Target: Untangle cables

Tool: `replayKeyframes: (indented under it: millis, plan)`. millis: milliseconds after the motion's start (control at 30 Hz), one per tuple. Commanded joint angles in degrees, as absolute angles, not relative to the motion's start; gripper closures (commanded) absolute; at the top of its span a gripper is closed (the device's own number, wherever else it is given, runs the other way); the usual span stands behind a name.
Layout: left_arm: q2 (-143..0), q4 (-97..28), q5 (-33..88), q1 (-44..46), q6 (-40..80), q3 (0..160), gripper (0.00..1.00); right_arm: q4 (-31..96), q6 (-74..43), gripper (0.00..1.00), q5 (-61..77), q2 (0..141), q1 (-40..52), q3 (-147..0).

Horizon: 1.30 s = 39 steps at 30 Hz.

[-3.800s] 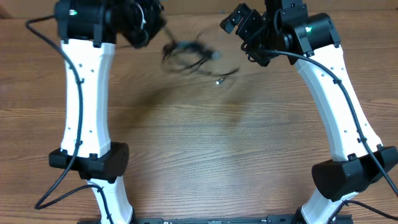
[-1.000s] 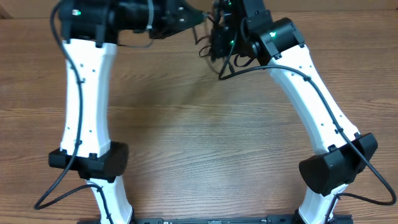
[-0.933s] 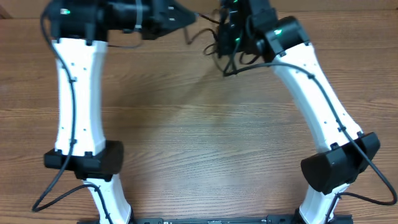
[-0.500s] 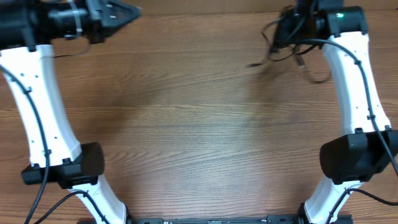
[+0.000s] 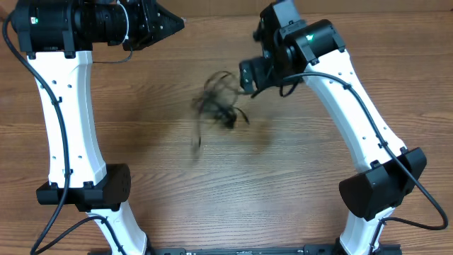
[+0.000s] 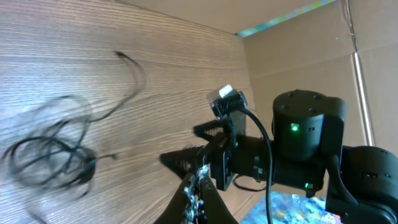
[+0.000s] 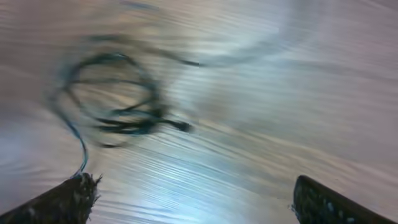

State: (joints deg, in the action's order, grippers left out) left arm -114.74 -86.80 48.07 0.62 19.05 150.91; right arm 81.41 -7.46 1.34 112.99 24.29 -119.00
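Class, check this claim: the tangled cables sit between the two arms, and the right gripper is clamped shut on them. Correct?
No. The right gripper is open, fingertips wide apart, not clamped on the cables, as the right wrist view shows. The tangled cables do sit between the two arms.

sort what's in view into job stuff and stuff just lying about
Job:
cables, in one tangle
left gripper, shut
right gripper, open

Not the job:
table
cardboard wall

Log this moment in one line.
cables: blurred tangle, mid-table | left jaws: shut, away from cables | right jaws: open, beside cables
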Motion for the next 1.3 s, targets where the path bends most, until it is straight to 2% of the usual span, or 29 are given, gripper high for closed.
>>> replayKeyframes:
  millis: [0, 133, 233, 300, 367, 400, 433, 467, 500, 633, 667, 700, 767, 800, 967, 1267]
  plan:
    - [-113.12, -87.31, 46.92, 0.4, 16.43, 151.98, 0.96, 84.36, -10.61, 0.0, -9.45, 114.02, 22.24, -119.2]
    - [-113.12, -88.86, 46.74, 0.47, 15.99, 151.98, 0.96, 87.15, -16.91, 0.0, -8.19, 114.15, 18.7, -119.2]
    - [-113.12, -89.62, 45.04, 0.58, 15.79, 152.0, 0.96, 85.21, -18.26, 0.06, 7.6, 114.3, 16.95, -119.2]
    - [-113.12, -90.06, 44.53, 0.58, 15.81, 151.98, 0.96, 82.41, -18.28, 0.06, 19.92, 114.69, 17.23, -119.2]
    - [-113.12, -90.21, 44.58, 0.58, 15.84, 151.98, 0.96, 79.99, -21.17, 0.08, 25.58, 115.07, 18.28, -119.2]
    - [-113.12, -90.26, 44.56, 0.58, 15.84, 152.0, 0.9, 78.91, -24.49, 0.09, 26.26, 115.33, 19.11, -119.17]
    - [-113.12, -90.26, 44.53, 0.58, 15.84, 151.98, 0.79, 77.82, -27.99, 0.08, 26.06, 115.48, 20.1, -119.17]
    - [-113.12, -90.26, 44.56, 0.58, 15.84, 151.98, 0.62, 76.77, -30.55, 0.05, 25.63, 115.61, 21.06, -119.04]
    - [-113.12, -90.28, 44.56, 0.58, 15.84, 151.98, 0.52, 75.26, -33.52, 0.04, 24.82, 115.7, 22.41, -118.63]
    - [-113.12, -91.64, 44.56, 0.58, 15.79, 151.98, 0.26, 71.09, -43.44, 0.05, 17.67, 115.77, 28.18, -114.41]
    - [-113.12, -92.01, 44.53, 0.58, 15.75, 151.98, 0.23, 70.63, -45.39, 0.09, 15.84, 115.77, 29.45, -113.03]
    - [-113.12, -92.42, 44.56, 0.58, 15.25, 151.98, 0.2, 69.93, -48.14, 0.16, 13.82, 115.77, 30.89, -111.07]
    - [-113.12, -92.99, 44.53, 0.58, 14.15, 151.98, 0.2, 68.9, -53.82, 0.31, 11.77, 115.77, 33.32, -107.07]
    - [-113.12, -93.25, 44.51, 0.58, 13.58, 151.98, 0.2, 68.14, -56.93, 0.34, 11.62, 115.77, 34.39, -104.95]
    - [-113.12, -94.96, 44.29, 0.58, 11.46, 151.98, 0.19, 60.34, -67.55, 0.33, 11.66, 115.77, 38.28, -95.26]
    - [-113.12, -96.79, 40.07, 0.82, 10.7, 151.98, 0.18, 45.89, -67.02, 0.34, 11.35, 116.38, 38.52, -86.98]
